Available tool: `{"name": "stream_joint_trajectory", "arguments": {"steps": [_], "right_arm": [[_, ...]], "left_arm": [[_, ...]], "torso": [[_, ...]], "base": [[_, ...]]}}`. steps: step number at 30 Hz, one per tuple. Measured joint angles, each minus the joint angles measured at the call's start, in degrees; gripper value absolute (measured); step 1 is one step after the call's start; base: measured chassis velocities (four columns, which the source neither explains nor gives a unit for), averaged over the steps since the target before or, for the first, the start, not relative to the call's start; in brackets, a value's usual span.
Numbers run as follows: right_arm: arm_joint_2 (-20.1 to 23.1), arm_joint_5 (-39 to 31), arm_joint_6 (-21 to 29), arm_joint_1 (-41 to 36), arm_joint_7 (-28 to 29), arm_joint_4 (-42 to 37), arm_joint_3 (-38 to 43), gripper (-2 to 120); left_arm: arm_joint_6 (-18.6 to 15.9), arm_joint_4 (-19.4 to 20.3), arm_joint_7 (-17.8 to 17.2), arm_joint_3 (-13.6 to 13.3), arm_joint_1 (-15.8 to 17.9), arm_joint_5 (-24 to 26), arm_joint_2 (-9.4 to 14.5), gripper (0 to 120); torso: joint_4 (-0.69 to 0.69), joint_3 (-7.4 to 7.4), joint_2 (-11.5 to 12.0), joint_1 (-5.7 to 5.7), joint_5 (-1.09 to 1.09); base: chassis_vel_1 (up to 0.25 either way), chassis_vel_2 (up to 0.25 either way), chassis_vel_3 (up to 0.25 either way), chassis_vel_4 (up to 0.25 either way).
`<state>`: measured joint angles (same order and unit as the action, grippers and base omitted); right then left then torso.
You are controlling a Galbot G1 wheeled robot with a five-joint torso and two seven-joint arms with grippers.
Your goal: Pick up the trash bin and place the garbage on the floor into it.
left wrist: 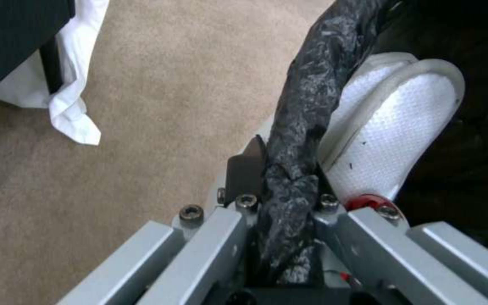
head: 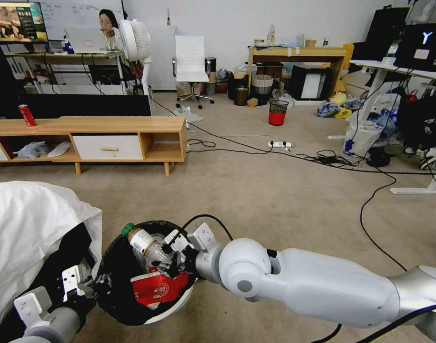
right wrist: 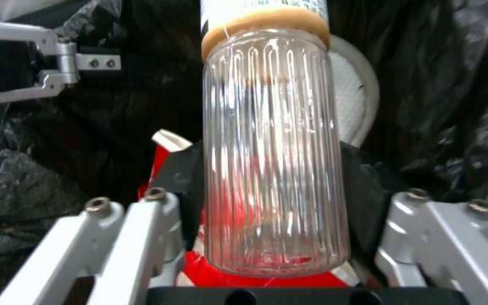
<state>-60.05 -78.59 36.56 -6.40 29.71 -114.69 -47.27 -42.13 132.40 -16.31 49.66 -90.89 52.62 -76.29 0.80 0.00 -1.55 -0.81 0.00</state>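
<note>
While the left tool (left wrist: 281,199) clamps the trash bin (head: 173,312) rim, the right tool (head: 173,259) grips the bottle (head: 146,243) over it; release remains, red wrapper (head: 158,288) already inside.

**Three cameras, one shared bin mouth**

From the head you look forward and down across the carpeted floor (head: 275,200), with the trash bin (head: 114,286) close at the lower edge and the room stretching away behind it. Your left wrist camera sits right behind the left gripper (left wrist: 289,199) and faces along it at the bin's bag-covered rim, very near, with carpet beyond. Your right wrist camera looks along the right gripper (right wrist: 275,212) down into the bin, so near that the clear bottle (right wrist: 275,161) spans most of the frame. All three views share the bin's black-lined mouth; the right wrist view also catches the left gripper at the far rim.
</note>
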Motion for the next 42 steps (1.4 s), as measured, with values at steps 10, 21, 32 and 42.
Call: {"name": "stream_joint_trajectory", "arguments": {"steps": [10, 21, 32, 42], "right_arm": [[0.82, 0.88, -0.36, -0.26, -0.91, -0.69, 0.97, 91], [0.79, 1.15, -0.72, -0.18, -0.79, -3.07, 3.1, 99], [5.97, 1.45, -5.6, -2.42, -3.7, -9.98, 21.67, 100], [17.24, 9.0, -20.42, -15.38, -11.53, -9.69, 39.7, 100]], "left_arm": [[0.0, -0.6, 0.37, -0.08, 0.11, -0.58, -0.09, 2], [0.0, -0.85, 0.52, 0.01, 0.03, -0.87, -0.25, 2], [0.0, -1.23, 0.58, 0.79, -0.25, -1.13, 0.32, 2], [0.0, -1.4, 0.58, 2.01, -0.78, -1.71, 0.51, 2]], "torso": [[0.0, 0.0, 0.0, 0.0, 0.0], [0.0, 0.0, 0.0, 0.0, 0.0], [0.0, 0.0, 0.0, 0.0, 0.0], [0.02, 0.0, -0.01, 0.01, 0.03]], "base": [[0.0, 0.0, 0.0, 0.0], [0.0, 0.0, 0.0, 0.0], [0.0, 0.0, 0.0, 0.0], [0.0, 0.0, 0.0, 0.0]]}}
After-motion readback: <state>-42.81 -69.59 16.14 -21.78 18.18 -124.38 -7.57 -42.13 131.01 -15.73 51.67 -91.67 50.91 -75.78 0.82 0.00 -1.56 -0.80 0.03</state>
